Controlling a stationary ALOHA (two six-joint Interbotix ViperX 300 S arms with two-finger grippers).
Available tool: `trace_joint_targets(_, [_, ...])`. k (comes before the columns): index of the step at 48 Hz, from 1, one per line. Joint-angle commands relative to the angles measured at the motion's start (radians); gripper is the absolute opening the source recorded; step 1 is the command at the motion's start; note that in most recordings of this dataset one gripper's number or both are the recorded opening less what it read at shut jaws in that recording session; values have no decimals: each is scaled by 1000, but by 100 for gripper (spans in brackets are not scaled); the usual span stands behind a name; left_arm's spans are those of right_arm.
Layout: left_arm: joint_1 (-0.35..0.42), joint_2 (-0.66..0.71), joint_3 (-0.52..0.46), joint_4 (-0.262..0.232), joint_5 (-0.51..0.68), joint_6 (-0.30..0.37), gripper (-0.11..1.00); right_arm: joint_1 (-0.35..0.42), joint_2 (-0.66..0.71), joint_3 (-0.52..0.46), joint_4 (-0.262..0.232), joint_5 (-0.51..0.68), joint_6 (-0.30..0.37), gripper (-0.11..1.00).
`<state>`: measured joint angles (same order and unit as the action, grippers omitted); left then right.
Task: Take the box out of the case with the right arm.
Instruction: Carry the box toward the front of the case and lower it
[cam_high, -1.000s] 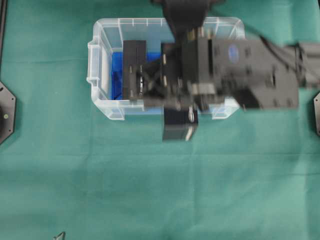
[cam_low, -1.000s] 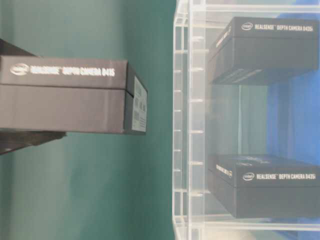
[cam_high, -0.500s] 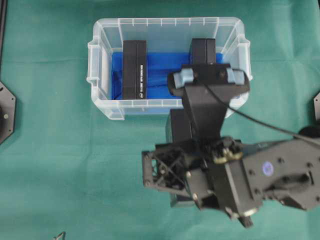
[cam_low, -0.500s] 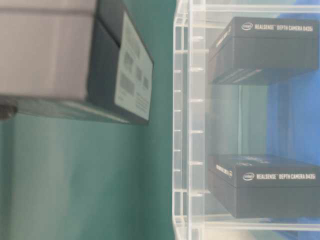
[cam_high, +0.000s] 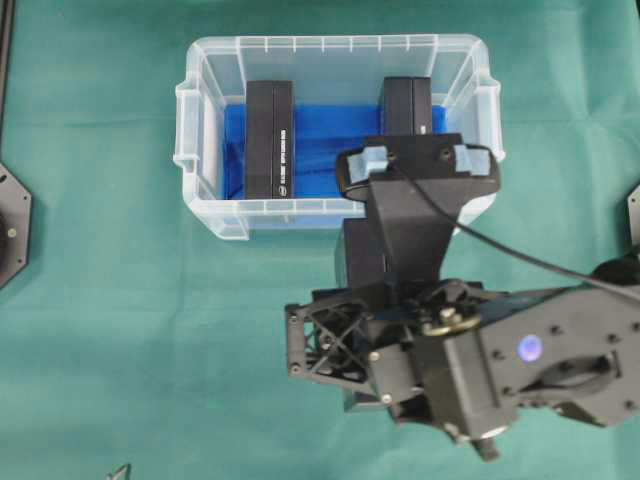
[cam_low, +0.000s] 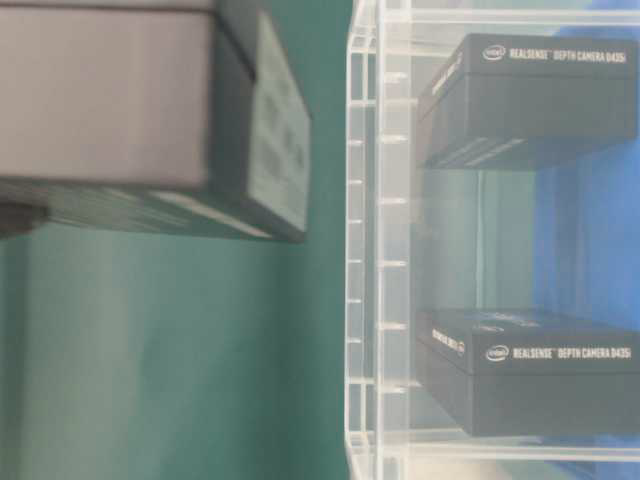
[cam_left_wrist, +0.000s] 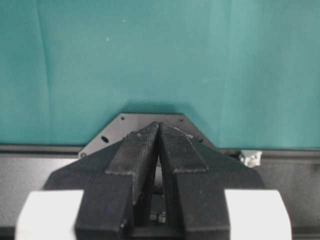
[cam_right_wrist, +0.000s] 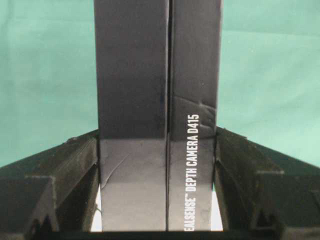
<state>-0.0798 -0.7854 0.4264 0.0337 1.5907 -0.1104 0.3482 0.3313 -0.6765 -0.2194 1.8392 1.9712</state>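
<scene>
The clear case (cam_high: 210, 215) with a blue bottom stands at the back of the green cloth. Two black boxes stay upright inside it, one on the left (cam_high: 270, 140) and one on the right (cam_high: 407, 103). My right gripper (cam_right_wrist: 156, 132) is shut on a third black box (cam_high: 358, 258), a finger pressed to each of its long sides. That box hangs over the cloth just in front of the case, mostly hidden beneath the black arm (cam_high: 480, 360). At table level it fills the upper left (cam_low: 150, 100), blurred, apart from the case wall (cam_low: 365, 250). My left gripper (cam_left_wrist: 159, 126) is shut and holds nothing.
Black mounting plates sit at the left edge (cam_high: 10, 225) and the right edge (cam_high: 634, 225) of the cloth. The left gripper hovers above another dark plate (cam_left_wrist: 150, 120). Open green cloth lies left of the arm, in front of the case.
The right arm swung back from over the case to the cloth in front of it, carrying the box. The box came nearer the table-level camera and turned. The left gripper stayed shut.
</scene>
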Motion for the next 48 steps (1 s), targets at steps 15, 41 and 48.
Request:
trace_joint_targets(15, [-2,3,-23,-2,-5,-2,0,-15,43,52,44,-112,9,65])
trace_joint_targets(41, [-2,5,-17,0,-5,-2,0,-32,46,380,100,-451,67,65])
trace_joint_targets(48, [-2,3,-17,-2,-5,-2,0,-34,46,471,117,-560,78,65])
